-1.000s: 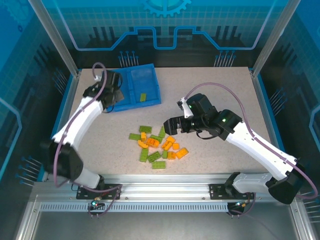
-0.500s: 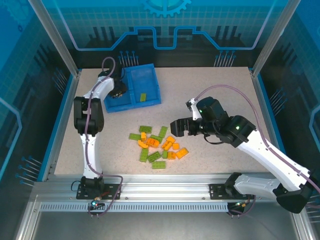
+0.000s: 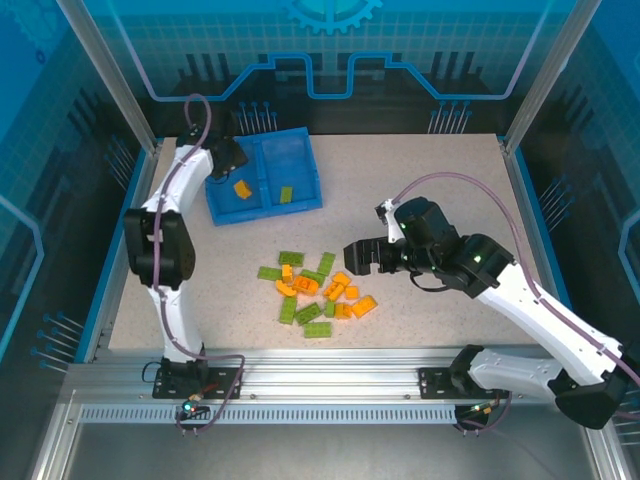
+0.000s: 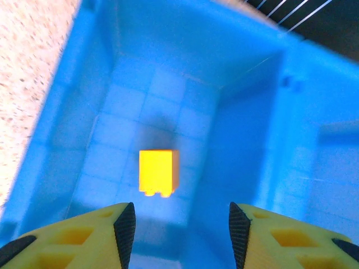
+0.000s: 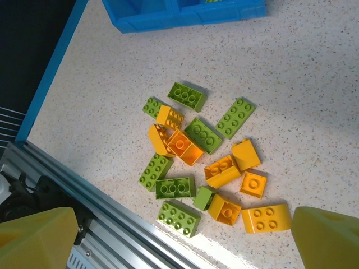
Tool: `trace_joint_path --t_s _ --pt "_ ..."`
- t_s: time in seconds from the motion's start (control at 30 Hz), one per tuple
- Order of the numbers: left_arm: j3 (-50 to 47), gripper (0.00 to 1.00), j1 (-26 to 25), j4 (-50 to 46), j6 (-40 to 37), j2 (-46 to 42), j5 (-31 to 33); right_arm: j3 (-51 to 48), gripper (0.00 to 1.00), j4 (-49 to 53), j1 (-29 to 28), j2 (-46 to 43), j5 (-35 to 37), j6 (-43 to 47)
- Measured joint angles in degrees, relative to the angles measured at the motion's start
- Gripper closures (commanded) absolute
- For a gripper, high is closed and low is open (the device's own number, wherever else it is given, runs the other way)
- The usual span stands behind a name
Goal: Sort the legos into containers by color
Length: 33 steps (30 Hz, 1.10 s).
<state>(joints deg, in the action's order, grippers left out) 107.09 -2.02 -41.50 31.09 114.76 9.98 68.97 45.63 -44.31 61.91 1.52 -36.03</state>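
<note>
Legos [image 5: 203, 134] mid-sort, both claws parted.
Left claw [image 4: 182, 223] partly parted, gripping nothing, hanging over left compartment of blue tray [image 4: 247, 129]; one orange brick [image 4: 159, 172] lying loose on the compartment floor, just beyond and between its fingers. Right of that claw, across the divider, one green brick [image 3: 286, 194] in the other compartment. Further right, mixed orange and green pile on counter [image 3: 430, 180], just ahead of right claw [image 3: 355, 257], spread wide and holding nothing.
</note>
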Motion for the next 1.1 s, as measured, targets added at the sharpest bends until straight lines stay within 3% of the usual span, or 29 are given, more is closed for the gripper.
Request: trace_joint_path --t_s 0.17,0.3,0.53,0.63,0.87,1.1 --pt "-3.3 0.52 -0.1 -0.8 -0.2 -8.7 -0.9 0.0 0.01 -0.6 -0.1 2.6 -0.2 0.1" --pt "-15.2 0.51 -1.9 0.7 -2.0 -20.5 -3.7 0.3 0.01 -0.7 -1.2 6.7 0.8 0.5" --pt "-33.3 0.49 -16.3 2.2 -8.9 -46.7 -5.9 1.9 0.04 -2.7 -3.9 17.3 3.1 -0.3" --pt "-38.1 0.48 -20.7 1.5 -7.9 -51.5 -5.6 1.4 0.04 -4.6 -4.0 19.1 3.5 -1.5" --pt "-50.7 0.45 -27.3 2.5 -0.3 -43.4 -6.6 -0.8 0.03 -7.3 -4.0 18.6 3.6 -3.4" --pt "-51.2 0.45 -30.8 7.6 3.5 -29.4 -5.6 -4.7 0.02 -7.2 -4.0 13.7 4.5 -4.9"
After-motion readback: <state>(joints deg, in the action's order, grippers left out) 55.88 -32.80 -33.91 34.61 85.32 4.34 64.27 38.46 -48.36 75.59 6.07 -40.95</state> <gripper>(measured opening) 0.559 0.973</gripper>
